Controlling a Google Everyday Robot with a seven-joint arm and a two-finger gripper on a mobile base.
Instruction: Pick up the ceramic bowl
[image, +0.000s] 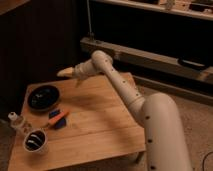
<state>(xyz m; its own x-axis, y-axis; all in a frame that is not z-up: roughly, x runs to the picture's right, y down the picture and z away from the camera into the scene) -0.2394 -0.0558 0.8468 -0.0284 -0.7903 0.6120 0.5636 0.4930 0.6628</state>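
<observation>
Well, claw (66, 73) near wood tbl (100, 125); dark wall (35, 45)

Black ceramic bowl (43, 97); white arm (125, 90); pale end effector (66, 73) over tan table (100, 125).

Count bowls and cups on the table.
2: ceramic bowl, left rear of table; white cup, front-left corner. None apparently hidden. Gripper hovers open above the rear edge.
</observation>
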